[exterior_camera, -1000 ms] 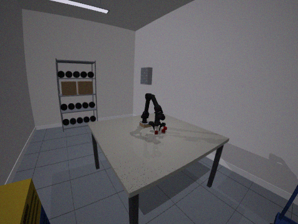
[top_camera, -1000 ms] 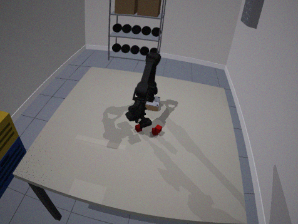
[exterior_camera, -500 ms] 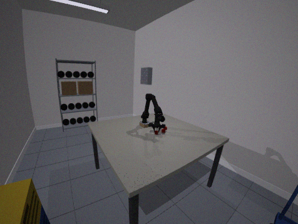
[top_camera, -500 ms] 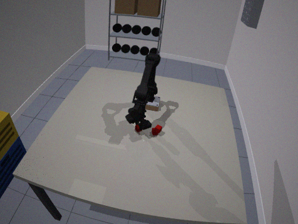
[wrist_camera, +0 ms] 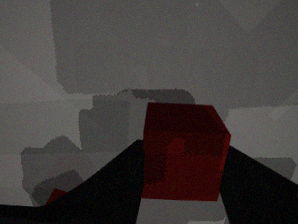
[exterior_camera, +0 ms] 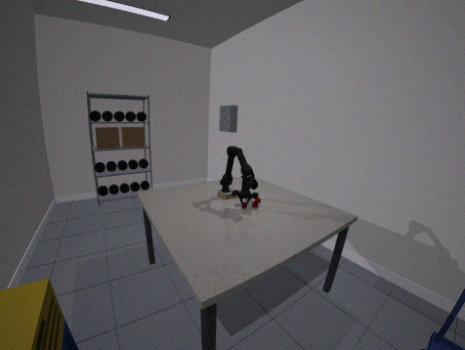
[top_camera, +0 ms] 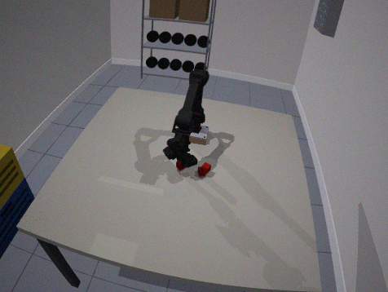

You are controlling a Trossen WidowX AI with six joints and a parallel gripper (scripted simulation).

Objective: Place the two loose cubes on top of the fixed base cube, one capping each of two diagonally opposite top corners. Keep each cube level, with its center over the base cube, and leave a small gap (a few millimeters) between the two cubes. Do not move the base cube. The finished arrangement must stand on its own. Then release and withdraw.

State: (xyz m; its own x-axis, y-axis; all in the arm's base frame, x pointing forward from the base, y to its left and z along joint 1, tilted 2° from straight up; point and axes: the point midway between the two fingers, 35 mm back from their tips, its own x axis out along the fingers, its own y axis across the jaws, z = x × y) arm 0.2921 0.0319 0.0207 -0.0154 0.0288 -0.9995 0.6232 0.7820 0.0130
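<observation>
My gripper [top_camera: 180, 163] [exterior_camera: 244, 203] [wrist_camera: 180, 150] is low over the table [top_camera: 122, 220] [exterior_camera: 274, 230], shut on a red loose cube [top_camera: 179, 165] [exterior_camera: 244, 206] [wrist_camera: 182, 165]. One finger is on each side of it, and the fingers partly hide it in the top view. To the right in that view, a red base cube [top_camera: 201, 171] [exterior_camera: 255, 205] stands on the table. The other red loose cube [top_camera: 207, 166] [exterior_camera: 258, 200] appears to sit on top of it, offset towards one corner. In the wrist view, a sliver of red shows behind the left finger; which cube it is I cannot tell.
The arm's mount [top_camera: 199, 139] [exterior_camera: 226, 195] stands behind the cubes in the top view. The base cube and the cube on it stand a short way to the right of my gripper there. Arm shadows cross the table around the cubes.
</observation>
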